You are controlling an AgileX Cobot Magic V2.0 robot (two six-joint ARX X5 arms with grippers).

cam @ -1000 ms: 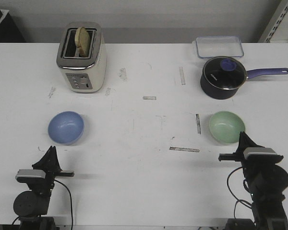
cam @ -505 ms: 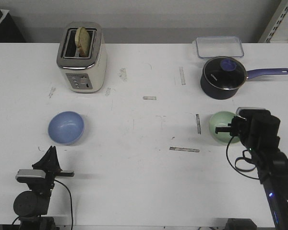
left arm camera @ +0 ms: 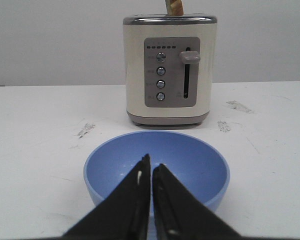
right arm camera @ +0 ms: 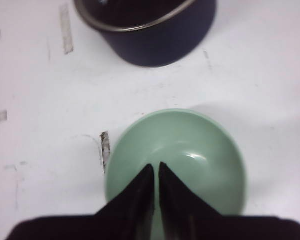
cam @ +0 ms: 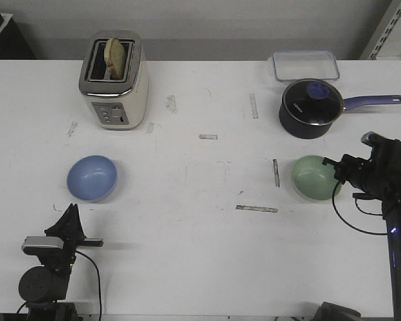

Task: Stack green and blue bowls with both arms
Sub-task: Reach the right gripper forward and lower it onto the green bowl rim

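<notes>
Mint-green bowl [cam: 315,178] now lies directly beneath my right pincer [right arm camera: 155,172], which has swung out over it, tips pressed together; I must spread them before gripping its rim.

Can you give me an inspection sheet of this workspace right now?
Surface: white table, scuffed, bits of tape.
Job's things: blue bowl and green bowl far apart, unstacked.
Clutter: toaster holding bread, lidded saucepan, clear container.
Grippers: left pincer shut, near blue bowl; right pincer shut, over green bowl.
Cables: black cable loops under right arm.
Surroundings: grey wall, shelf corner.
</notes>
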